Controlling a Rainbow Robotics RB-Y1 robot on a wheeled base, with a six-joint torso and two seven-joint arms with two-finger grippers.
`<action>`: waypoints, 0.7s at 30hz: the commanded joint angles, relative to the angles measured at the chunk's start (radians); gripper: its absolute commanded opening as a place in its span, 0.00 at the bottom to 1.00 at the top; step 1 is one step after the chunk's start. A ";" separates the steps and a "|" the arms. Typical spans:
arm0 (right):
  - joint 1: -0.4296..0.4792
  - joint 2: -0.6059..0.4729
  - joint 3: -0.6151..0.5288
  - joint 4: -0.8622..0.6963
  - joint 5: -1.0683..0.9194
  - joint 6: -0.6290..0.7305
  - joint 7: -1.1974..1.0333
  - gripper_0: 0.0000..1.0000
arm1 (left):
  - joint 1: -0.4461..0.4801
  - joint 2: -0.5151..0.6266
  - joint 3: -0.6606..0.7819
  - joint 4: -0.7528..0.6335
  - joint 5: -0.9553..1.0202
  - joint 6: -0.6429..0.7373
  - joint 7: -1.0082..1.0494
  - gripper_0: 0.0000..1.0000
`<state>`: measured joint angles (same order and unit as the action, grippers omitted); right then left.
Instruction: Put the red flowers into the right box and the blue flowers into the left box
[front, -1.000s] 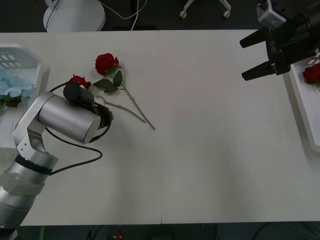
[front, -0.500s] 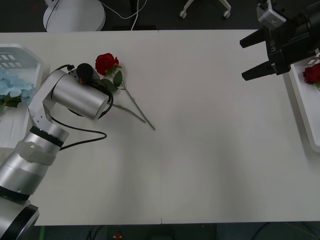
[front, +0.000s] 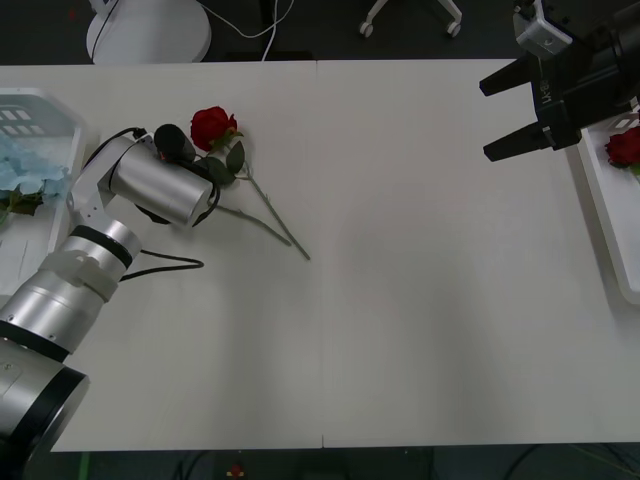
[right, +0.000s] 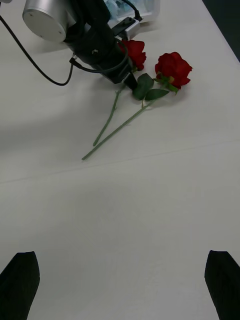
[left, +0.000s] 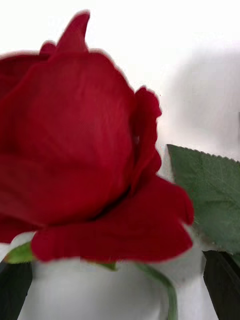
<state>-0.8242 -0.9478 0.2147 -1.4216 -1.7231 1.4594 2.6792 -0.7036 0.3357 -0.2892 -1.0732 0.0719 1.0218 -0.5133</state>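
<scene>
Left box (front: 45, 110) at the table's (front: 400, 300) left edge holds blue flowers (front: 25, 175); right box (front: 600, 200) holds a rose (front: 625, 147). Left gripper (right: 131, 80), spread, straddles a rose (left: 75, 150); right gripper (front: 500, 118) open, empty

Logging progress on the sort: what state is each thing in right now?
Red flowers: two lying on the table, one in the right box.
Blue flowers: in the left box.
Left claw: down at a rose bloom.
Right claw: open, empty, raised beside the right box.

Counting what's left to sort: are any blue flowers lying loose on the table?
No, only two red flowers lie on the table.
</scene>
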 joint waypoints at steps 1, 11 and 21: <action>0.000 -0.035 0.002 -0.023 -0.010 -0.007 0.026 0.96 | -0.073 -0.017 -0.001 0.061 0.020 -0.049 -0.045 1.00; 0.000 -0.035 0.002 -0.023 -0.010 -0.007 0.026 0.96 | -0.066 -0.017 -0.005 0.101 0.031 -0.077 -0.074 0.00; 0.000 -0.035 0.002 -0.023 -0.010 -0.007 0.026 0.96 | 0.000 -0.009 -0.008 -0.019 0.051 -0.011 -0.085 0.00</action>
<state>-0.8242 -0.9478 0.2147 -1.4216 -1.7231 1.4594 2.6792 -0.7502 0.3357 -0.2892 -0.9930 0.1084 0.9624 -0.5520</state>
